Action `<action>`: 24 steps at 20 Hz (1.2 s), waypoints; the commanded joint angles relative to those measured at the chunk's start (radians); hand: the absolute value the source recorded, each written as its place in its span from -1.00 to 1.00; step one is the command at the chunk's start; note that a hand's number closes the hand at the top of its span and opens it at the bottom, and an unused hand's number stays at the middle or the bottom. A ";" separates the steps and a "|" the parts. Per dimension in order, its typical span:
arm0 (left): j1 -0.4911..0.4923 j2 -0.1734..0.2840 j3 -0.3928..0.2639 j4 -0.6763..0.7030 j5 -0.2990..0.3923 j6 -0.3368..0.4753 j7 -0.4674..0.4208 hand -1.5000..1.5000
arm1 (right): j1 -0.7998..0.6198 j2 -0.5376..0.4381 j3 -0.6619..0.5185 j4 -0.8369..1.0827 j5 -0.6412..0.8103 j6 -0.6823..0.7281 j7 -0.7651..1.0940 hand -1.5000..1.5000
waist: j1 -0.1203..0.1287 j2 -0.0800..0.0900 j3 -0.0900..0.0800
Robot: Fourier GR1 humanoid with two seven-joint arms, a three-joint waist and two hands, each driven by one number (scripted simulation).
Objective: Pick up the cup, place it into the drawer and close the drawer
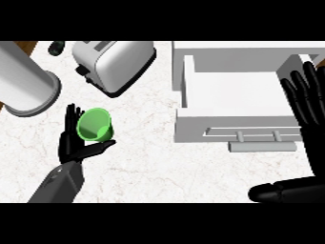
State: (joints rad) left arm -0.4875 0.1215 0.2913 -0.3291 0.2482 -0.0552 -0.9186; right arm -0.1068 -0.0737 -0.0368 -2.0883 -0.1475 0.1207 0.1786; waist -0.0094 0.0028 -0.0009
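The green cup [95, 125] lies tilted in my left hand [76, 145] at the left of the counter, its open mouth turned upward. That hand's fingers stand behind the cup and its thumb reaches out straight in front of it. The white drawer [193, 129] stands pulled open at the right, its inside bare and its bar handle [258, 136] facing me. My right hand [324, 138] is open, fingers straight and pointing up, and covers the drawer's right edge. The cup is well to the left of the drawer.
A silver toaster [113, 62] sits at the back, just above the cup. A large white cylinder [18, 78] lies at the far left. A small dark object [56, 47] is near the back edge. The marble counter [157, 171] stretches between the hands.
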 commanded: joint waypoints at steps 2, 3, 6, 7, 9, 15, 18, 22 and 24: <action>-0.058 0.010 0.016 0.061 0.020 -0.097 -0.011 -1.00 | -0.045 0.006 -0.002 0.059 0.005 -0.007 -0.013 -1.00 | -0.003 0.002 -0.001; -0.019 0.002 0.015 0.095 0.012 -0.147 -0.082 -1.00 | 0.043 -0.003 -0.010 -0.040 -0.038 0.019 0.002 -1.00 | -0.017 0.005 -0.001; -0.080 0.017 0.024 0.115 0.021 -0.163 -0.041 -1.00 | -0.047 -0.032 -0.041 0.007 -0.050 0.016 0.037 -1.00 | -0.010 0.005 -0.001; -0.017 0.002 0.013 0.096 0.020 -0.217 -0.084 -1.00 | -0.038 -0.037 -0.049 0.026 -0.041 0.015 0.036 -1.00 | -0.005 0.003 -0.001; -0.060 -0.006 0.011 0.115 0.012 -0.221 -0.086 1.00 | -0.037 0.001 0.002 0.036 0.009 -0.007 0.002 -1.00 | -0.009 0.005 -0.001; -0.030 -0.008 -0.008 0.061 -0.012 -0.165 -0.177 1.00 | 0.002 0.007 0.016 -0.018 0.020 -0.014 0.018 -1.00 | -0.004 0.002 0.000; -0.006 -0.001 -0.033 0.012 -0.026 -0.185 -0.162 1.00 | -0.044 -0.040 -0.065 -0.034 -0.048 -0.014 0.091 -1.00 | 0.001 -0.002 0.000; 0.067 0.027 -0.052 -0.052 -0.031 -0.214 -0.153 1.00 | -0.009 -0.035 -0.055 0.044 -0.013 0.029 -0.037 -1.00 | 0.009 -0.002 0.001; 0.129 0.033 -0.052 -0.068 -0.032 -0.232 -0.219 1.00 | 0.070 -0.040 -0.065 -0.047 -0.059 0.053 -0.028 -1.00 | 0.005 -0.003 0.001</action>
State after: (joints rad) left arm -0.4328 0.1382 0.2527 -0.3607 0.2274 -0.2175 -1.0120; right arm -0.1008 -0.0904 -0.0607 -2.1066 -0.1595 0.1269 0.1930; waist -0.0051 -0.0001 -0.0002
